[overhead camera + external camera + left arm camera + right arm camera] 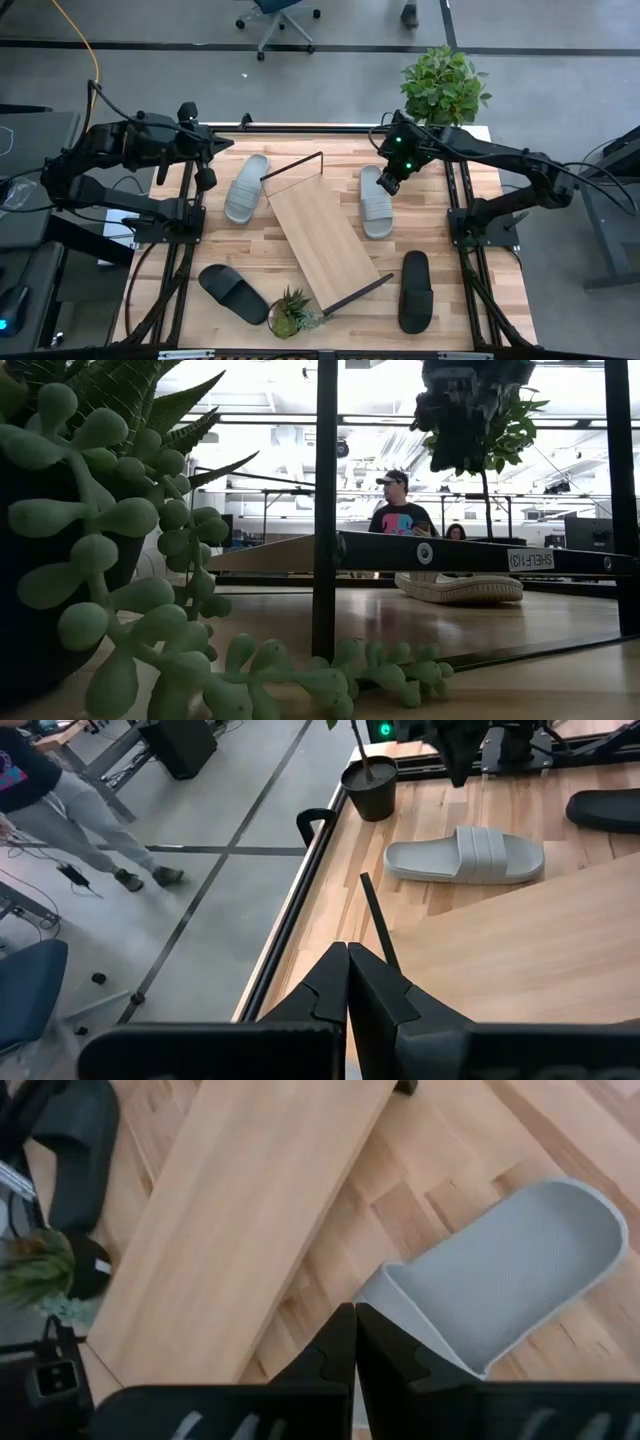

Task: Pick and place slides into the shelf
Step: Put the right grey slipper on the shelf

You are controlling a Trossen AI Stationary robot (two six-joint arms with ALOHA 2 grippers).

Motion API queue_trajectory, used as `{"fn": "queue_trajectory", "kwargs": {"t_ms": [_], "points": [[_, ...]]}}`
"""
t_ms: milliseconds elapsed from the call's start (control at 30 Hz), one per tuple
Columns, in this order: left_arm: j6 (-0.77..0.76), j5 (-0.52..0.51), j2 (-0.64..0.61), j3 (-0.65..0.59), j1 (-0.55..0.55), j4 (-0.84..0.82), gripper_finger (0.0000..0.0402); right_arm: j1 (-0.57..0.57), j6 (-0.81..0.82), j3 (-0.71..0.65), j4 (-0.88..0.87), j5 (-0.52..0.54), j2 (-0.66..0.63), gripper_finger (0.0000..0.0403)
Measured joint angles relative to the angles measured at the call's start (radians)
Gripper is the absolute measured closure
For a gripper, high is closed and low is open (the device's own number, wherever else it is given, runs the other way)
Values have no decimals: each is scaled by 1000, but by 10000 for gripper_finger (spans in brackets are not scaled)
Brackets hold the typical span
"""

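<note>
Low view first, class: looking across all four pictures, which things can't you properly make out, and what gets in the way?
- Low view: the succulent close to the lens blocks the table's left side; both black slides are unseen.
- Low view: the shelf hides part of the one grey slide showing.
- Right wrist view: the right tool covers the grey slide's near end; contact is unclear.
- Left wrist view: a black slide is cut off by the edge.

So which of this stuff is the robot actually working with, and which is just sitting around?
Part of the job:
- two grey slides
- two black slides
- wooden shelf
- right gripper, shut, above a grey slide
- left gripper, shut

Just lying about:
- big potted plant
- small plant
</note>
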Motion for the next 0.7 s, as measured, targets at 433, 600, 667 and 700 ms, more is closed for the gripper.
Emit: {"fn": "queue_trajectory", "kwargs": {"t_ms": [433,600,667,700], "points": [[-2,3,0,0,0,0,401,0,-156,0,-87,-68,192,292],[-10,4,0,0,0,0,401,0,-231,0,-103,-92,260,280],[-11,3,0,0,0,0,401,0,-251,0,-94,-87,278,279],[-12,4,0,0,0,0,401,0,-262,0,-91,-84,286,279]]}}
